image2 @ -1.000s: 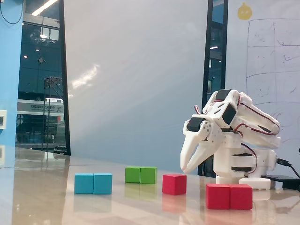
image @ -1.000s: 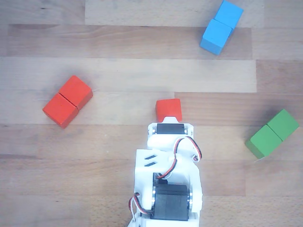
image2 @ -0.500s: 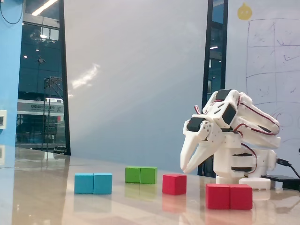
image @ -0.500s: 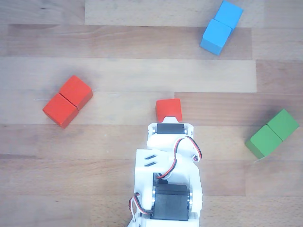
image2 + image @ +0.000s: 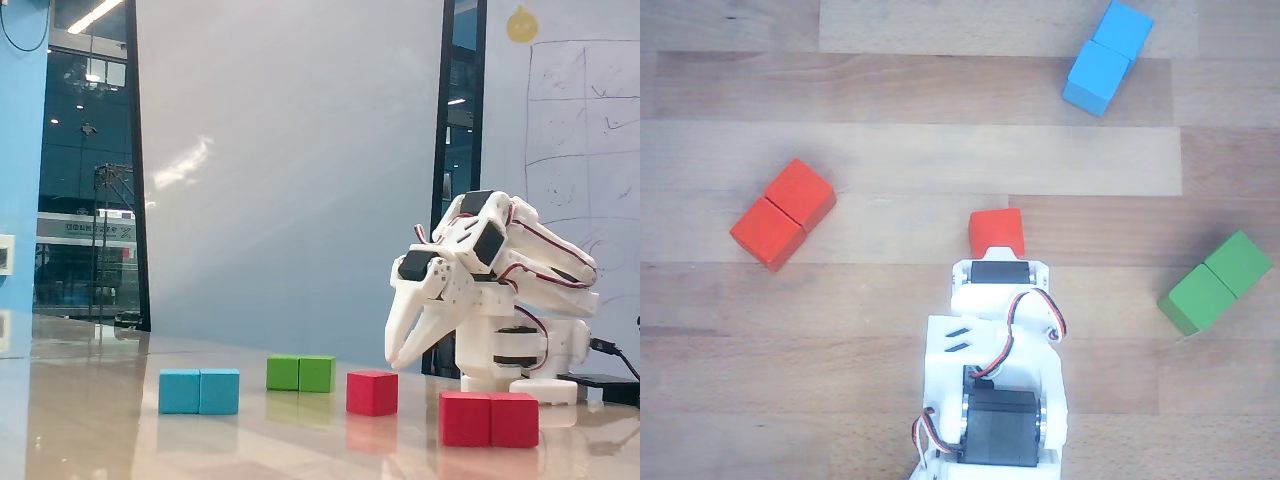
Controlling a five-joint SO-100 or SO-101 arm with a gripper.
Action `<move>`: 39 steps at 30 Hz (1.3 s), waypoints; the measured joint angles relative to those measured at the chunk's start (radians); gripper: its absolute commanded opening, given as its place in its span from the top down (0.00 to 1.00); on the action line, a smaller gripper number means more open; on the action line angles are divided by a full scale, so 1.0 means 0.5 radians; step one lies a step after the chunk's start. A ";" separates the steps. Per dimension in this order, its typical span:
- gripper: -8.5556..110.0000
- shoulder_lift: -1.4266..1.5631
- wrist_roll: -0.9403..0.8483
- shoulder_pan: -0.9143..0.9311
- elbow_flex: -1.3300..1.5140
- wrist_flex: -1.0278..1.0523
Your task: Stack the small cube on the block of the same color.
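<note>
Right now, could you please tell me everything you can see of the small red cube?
The small red cube is one plain matte piece with no seam, resting flat on the wooden table. In the other view its near edge is hidden under the arm's white wrist. In the fixed view the gripper hangs just above and beside it, not touching.

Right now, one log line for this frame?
claw: cannot tell if open, empty, above table | cube: on table, ungrasped | red block: apart from cube, bare top | stack: not done

No visible change across both views: hand (image 5: 397,358) in same raised pose above tabletop, small cube (image 5: 372,392) and block (image 5: 489,418) unmoved.
</note>
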 measured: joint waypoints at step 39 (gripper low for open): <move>0.92 -2.408 0.000 0.000 -2.322 0.374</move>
